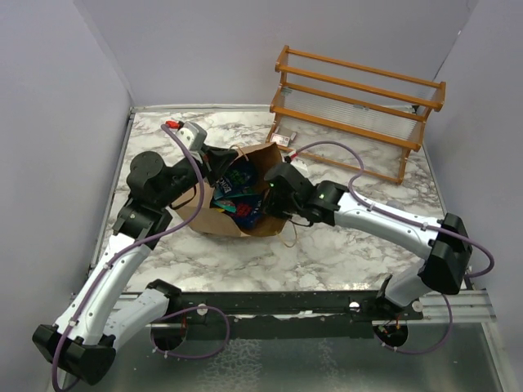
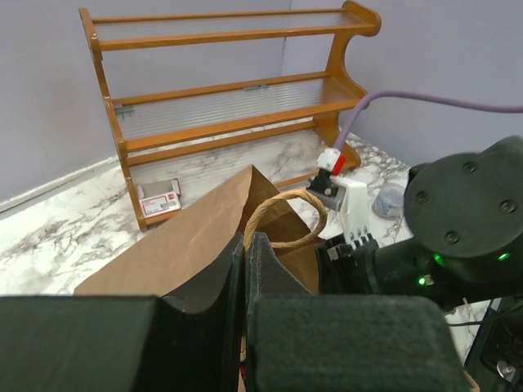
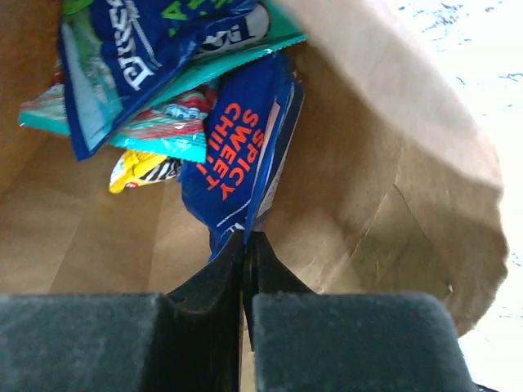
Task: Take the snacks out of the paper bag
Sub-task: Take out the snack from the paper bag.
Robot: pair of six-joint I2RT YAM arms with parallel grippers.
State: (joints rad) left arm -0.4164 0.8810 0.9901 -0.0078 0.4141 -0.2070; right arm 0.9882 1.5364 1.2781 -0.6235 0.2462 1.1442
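The marble worktop [image 1: 327, 245] was enclosed by pale walls, with a wooden rack [image 1: 359, 106] at its far right corner. The paper bag [image 1: 196, 214] stood upright mid-worktop, mouth open upward, between the two arms.

Left gripper [image 2: 245, 245]: jaws pressed together at the rim of the bag, with one twisted handle apparently caught between them. The handle's loop [image 2: 282, 220] stood just beyond the jaws. A small pale box [image 2: 159, 198] lay farther off, at the foot of the rack, with bare marble between it and the bag.

Right gripper [image 3: 245, 241]: inside the bag mouth, jaws pinching the lower edge of a blue packet [image 3: 237, 163] printed "SPICY SWEET CHILI". The other snacks [image 3: 147, 73] were piled beyond the jaws and to their left, including a teal packet [image 3: 163, 135] and a yellow one [image 3: 139, 167]. The creased bag wall ran close along the right of the jaws; to the left, the brown paper left more room.
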